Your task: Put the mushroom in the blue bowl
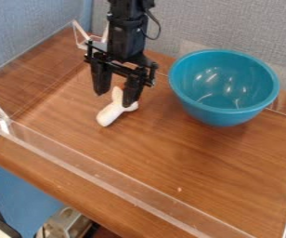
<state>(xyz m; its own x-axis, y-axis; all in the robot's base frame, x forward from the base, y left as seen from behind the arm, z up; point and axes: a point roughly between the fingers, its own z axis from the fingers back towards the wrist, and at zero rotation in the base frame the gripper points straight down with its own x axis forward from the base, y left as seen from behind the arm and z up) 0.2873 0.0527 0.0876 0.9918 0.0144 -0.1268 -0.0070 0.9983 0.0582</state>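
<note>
A: Claw (pixel 117 91): one, black, pointing down, fingers spread.
B: Arm (pixel 129 20)?
A: One, reaching down from above, over the table (pixel 171 177).
B: Mushroom (pixel 113 109)?
A: One, on the table, just below the claw's fingertips.
B: Bowl (pixel 224 87)?
A: One, blue, right of the claw in view.

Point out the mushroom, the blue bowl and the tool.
Mushroom (pixel 110 115): camera view, on the thick end of its white stem.
Blue bowl (pixel 223 112): camera view, on the front outer wall below the rim.
Tool (pixel 114 100): camera view, midway between its two fingertips.
</note>
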